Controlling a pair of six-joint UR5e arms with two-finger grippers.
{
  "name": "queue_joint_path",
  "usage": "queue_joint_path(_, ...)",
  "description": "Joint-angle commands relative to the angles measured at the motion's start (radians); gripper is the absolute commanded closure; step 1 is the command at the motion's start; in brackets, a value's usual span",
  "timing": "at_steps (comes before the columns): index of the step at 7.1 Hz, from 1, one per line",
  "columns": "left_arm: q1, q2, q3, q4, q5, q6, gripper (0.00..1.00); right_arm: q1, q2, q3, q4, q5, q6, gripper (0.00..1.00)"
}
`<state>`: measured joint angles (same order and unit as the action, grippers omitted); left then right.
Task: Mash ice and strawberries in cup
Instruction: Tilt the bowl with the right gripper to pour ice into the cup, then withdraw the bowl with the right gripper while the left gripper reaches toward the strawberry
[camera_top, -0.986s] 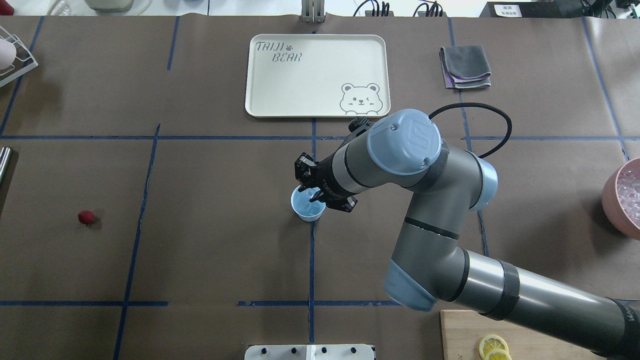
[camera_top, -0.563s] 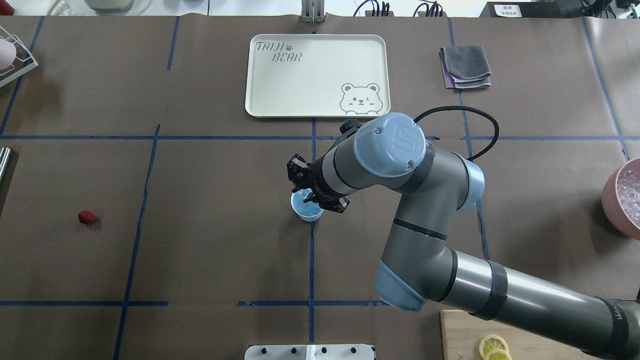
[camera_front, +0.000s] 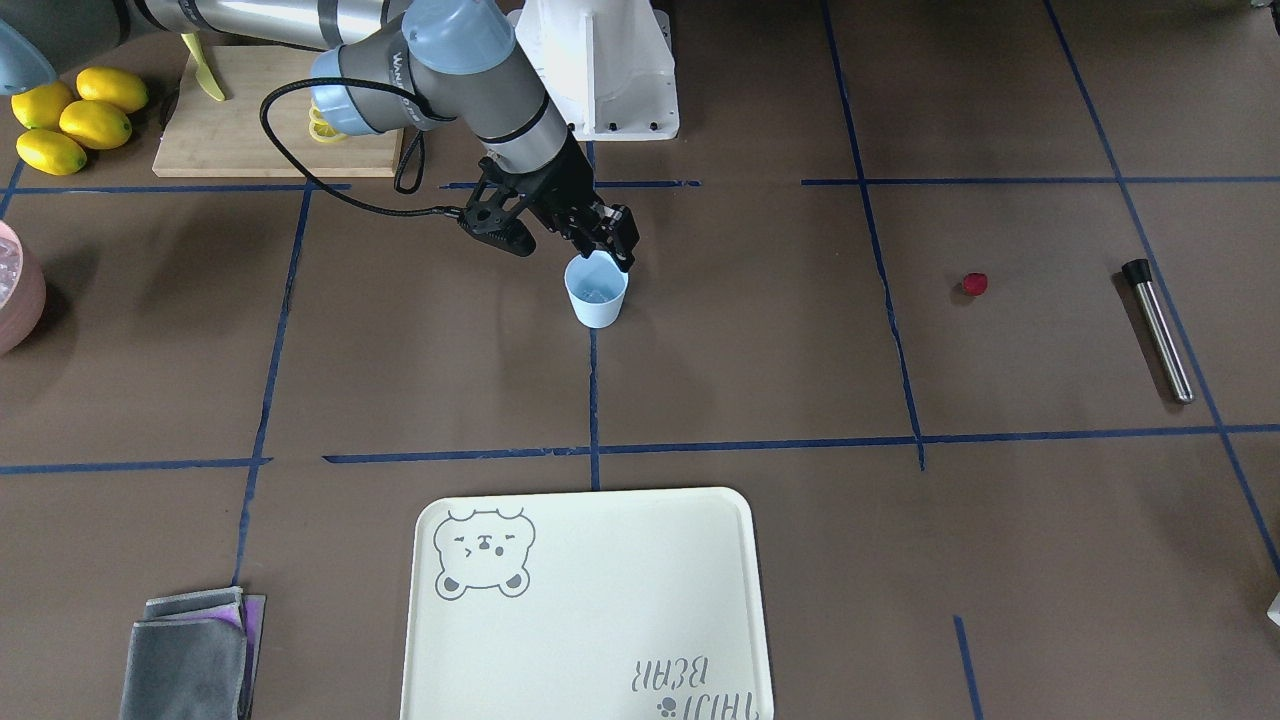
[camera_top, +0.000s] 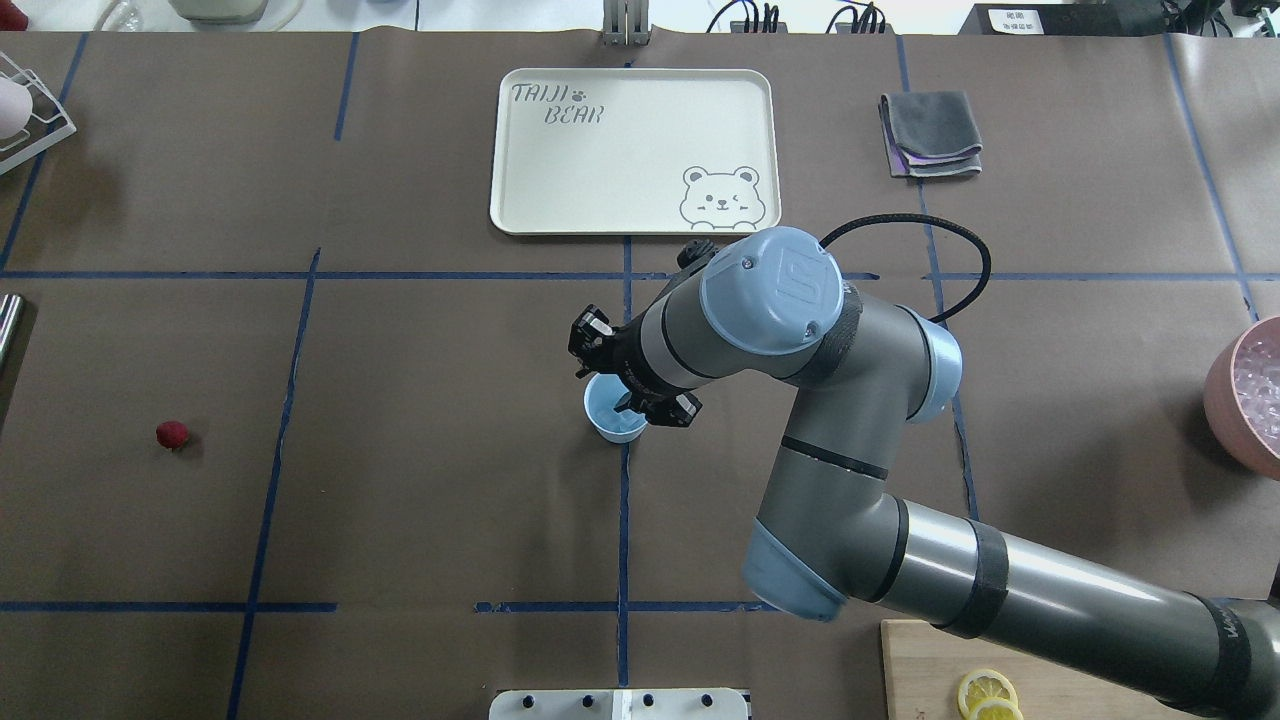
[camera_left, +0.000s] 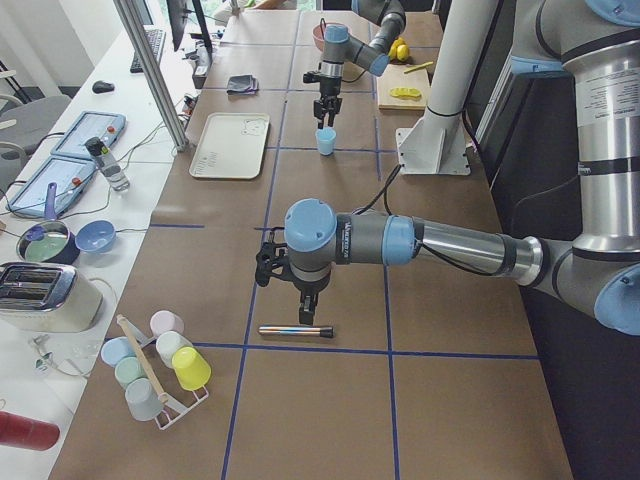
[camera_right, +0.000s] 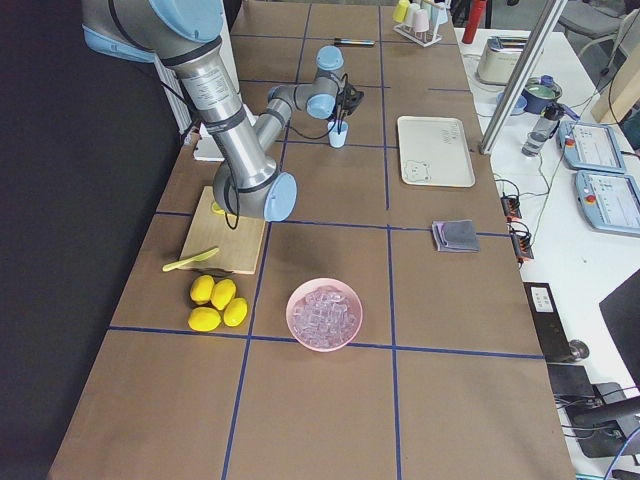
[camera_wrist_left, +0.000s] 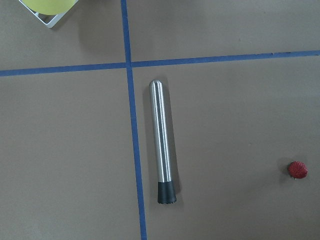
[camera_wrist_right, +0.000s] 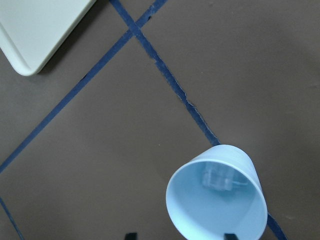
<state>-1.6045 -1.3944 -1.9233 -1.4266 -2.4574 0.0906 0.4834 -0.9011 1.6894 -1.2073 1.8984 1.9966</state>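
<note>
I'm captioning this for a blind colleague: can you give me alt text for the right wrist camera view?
A pale blue cup, seen from above with clear ice at its bottom, stands on a brown table crossed by blue tape lines. The corner of a cream tray shows at top left.

A long table (camera_top: 400, 500) is covered with brown paper, and blue tape lines (camera_top: 623, 520) divide the paper into big squares. Along one long side runs a white bench (camera_left: 150, 205), and a slanted metal post (camera_left: 152, 75) rises between the two. A grey chair (camera_left: 25, 115) stands behind the bench. The floor (camera_left: 550, 410) on the other side is dark. The light is even and the shadows are soft.
</note>
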Motion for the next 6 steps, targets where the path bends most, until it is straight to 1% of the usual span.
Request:
queue_joint_path(1, 0.000, 0.000, 0.001, 0.000, 0.000, 0.000, 0.00, 0.044, -0.039, 0.059, -0.011, 0.048, -0.005, 0.01)
queue_joint_path(2, 0.003, -0.001, 0.001, -0.006, 0.000, -0.073, 0.00, 0.135, -0.159, 0.152, -0.011, 0.154, -0.027, 0.00)
queue_joint_path(3, 0.023, -0.003, 0.001, -0.027, 0.000, -0.124, 0.00, 0.258, -0.256, 0.214, -0.012, 0.285, -0.145, 0.00)
queue_joint_path(4, 0.075, -0.003, 0.000, -0.050, 0.000, -0.185, 0.00, 0.367, -0.359, 0.246, -0.012, 0.362, -0.267, 0.00)
queue_joint_path(5, 0.178, -0.003, -0.002, -0.154, 0.000, -0.292, 0.00, 0.441, -0.477, 0.278, -0.011, 0.385, -0.424, 0.00)
queue_joint_path(6, 0.257, -0.003, 0.000, -0.292, 0.003, -0.474, 0.00, 0.487, -0.564, 0.286, -0.011, 0.396, -0.584, 0.00)
